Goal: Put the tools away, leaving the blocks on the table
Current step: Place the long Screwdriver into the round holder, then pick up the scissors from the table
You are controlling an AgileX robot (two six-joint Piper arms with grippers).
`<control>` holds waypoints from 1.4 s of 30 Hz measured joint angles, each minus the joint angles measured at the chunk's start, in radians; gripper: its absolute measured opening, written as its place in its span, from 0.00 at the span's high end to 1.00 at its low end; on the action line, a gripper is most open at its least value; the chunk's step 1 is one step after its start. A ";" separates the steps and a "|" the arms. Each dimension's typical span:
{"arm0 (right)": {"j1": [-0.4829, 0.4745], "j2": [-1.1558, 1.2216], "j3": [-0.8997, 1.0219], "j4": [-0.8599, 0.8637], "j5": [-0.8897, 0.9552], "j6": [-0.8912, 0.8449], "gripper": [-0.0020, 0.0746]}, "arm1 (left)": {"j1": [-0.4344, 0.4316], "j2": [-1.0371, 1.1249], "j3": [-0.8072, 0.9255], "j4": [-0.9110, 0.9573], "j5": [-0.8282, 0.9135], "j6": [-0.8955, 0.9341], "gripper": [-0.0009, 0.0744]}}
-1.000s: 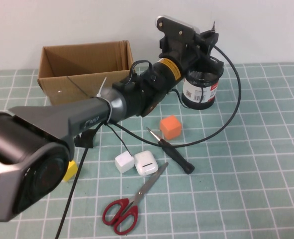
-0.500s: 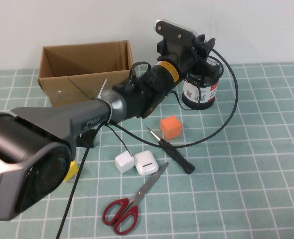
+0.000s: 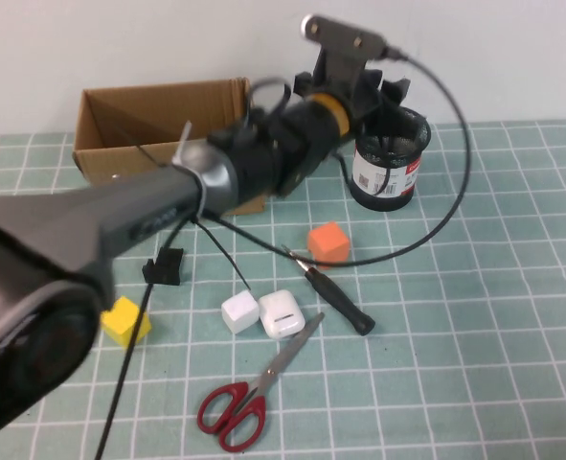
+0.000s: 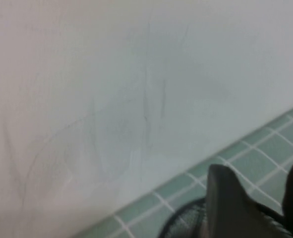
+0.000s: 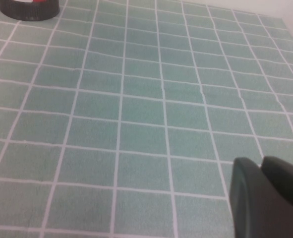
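The red-handled scissors (image 3: 256, 387) are found lying flat on the tiled surface (image 3: 512, 316), nearest the robot, blades angled toward the far right. The black-handled screwdriver (image 3: 332, 298) is laid just beyond the blade tips, its metal tip directed past the orange block (image 3: 328, 243), which is set close by. Two white rounded pieces (image 3: 263, 313) are placed side by side, touching, just left of the scissor blades. The yellow block (image 3: 125, 319) is observed at the left, partly covered by the left arm's cable. A small black bracket piece (image 3: 164, 266) is seen beyond it. A black mesh cup (image 3: 388, 160) is stood upright at the far side, and an open cardboard box (image 3: 163, 134) is set to its left against the wall.

The left gripper (image 3: 383, 86) is held above the mesh cup, at its rim. In the left wrist view its two dark fingers (image 4: 230, 203) are seen apart over the mesh rim (image 4: 183, 223), the jaws released and nothing held between them. The rod tool cannot be made out.

The right gripper (image 5: 267, 198) is held low over bare tiles, well apart from the tools. Its jaws are clenched on nothing.
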 joint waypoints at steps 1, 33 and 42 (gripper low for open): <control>0.000 0.000 0.000 0.000 0.000 0.000 0.98 | -0.010 -0.030 0.000 0.000 0.065 0.000 0.70; 0.000 0.000 0.000 0.000 0.000 0.000 0.98 | -0.220 -0.447 0.341 -0.199 1.295 0.186 0.99; 0.000 0.000 0.000 0.000 0.000 0.000 0.98 | -0.215 -0.426 0.398 -0.331 1.301 0.389 0.78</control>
